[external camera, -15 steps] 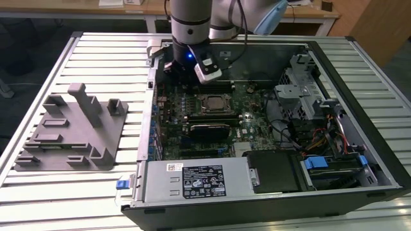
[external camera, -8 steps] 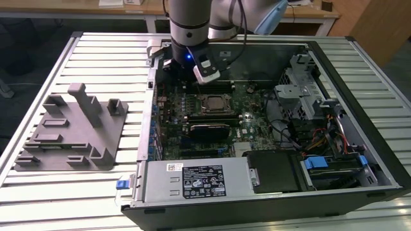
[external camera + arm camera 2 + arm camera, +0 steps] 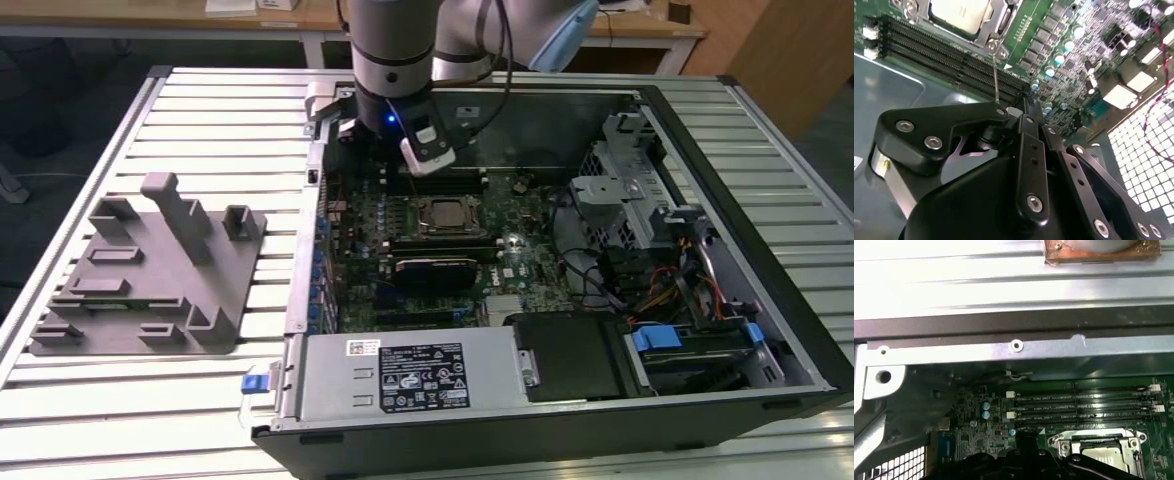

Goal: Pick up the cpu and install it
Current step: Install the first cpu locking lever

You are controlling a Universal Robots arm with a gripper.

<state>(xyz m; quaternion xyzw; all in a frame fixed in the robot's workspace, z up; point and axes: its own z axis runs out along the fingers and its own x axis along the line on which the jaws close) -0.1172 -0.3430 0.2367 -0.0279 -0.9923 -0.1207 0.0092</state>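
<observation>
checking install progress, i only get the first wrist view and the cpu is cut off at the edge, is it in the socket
Observer: In the second wrist view the cpu lies flat inside the metal socket frame, silvery top up.
Operator: where is the gripper
Observer: The gripper is over the memory slots beside the socket, apart from the cpu.
Operator: whats outside the case
Observer: In the exterior view a grey moulded fixture sits on the slatted table, at the exterior view's left of the computer case.
</observation>
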